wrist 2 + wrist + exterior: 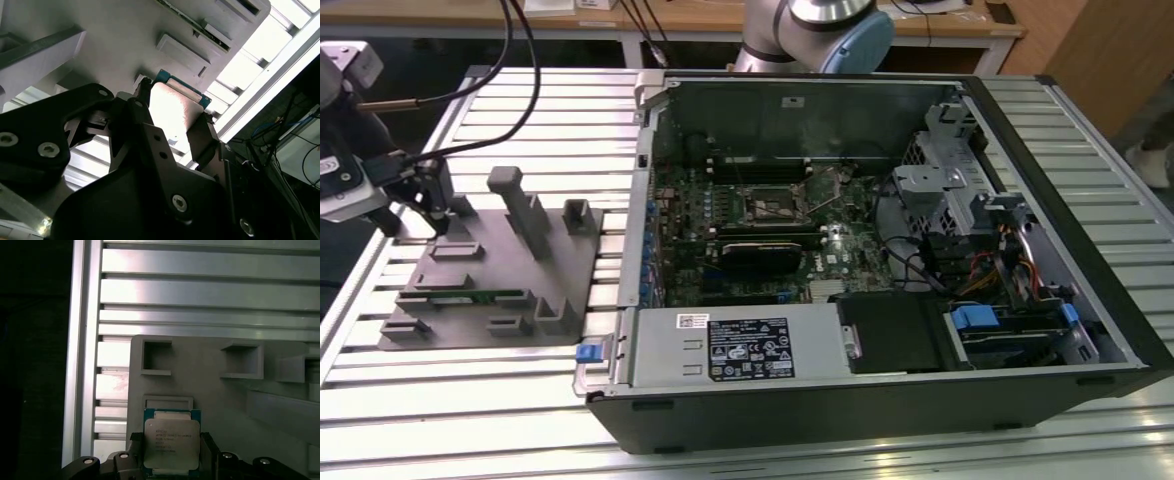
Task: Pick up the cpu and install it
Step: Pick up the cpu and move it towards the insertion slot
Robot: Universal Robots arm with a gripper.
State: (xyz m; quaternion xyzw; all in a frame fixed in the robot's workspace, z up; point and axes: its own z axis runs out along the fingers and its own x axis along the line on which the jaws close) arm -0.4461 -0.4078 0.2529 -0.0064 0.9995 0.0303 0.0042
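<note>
The cpu [171, 442], a small square chip with a pale metal top and a green edge, sits between the two black fingers of my gripper [171, 450], which are shut on its sides. In the second wrist view the cpu [172, 112] hangs just off the grey fixture [115, 40], gripped at two opposite edges by the gripper [174, 106]. In the exterior view my gripper [443, 222] stands over the far corner of the grey fixture [494, 270], at that view's left. The open computer case [881, 250] lies to the right, with the cpu socket [767, 205] on its motherboard.
The fixture carries upright posts [520, 205] and a green memory strip [480, 297]. A white-labelled silver-grey box [740, 345] lies along the case's near side. Cables [467, 90] hang by the arm. The slatted aluminium table [534, 120] surrounds everything.
</note>
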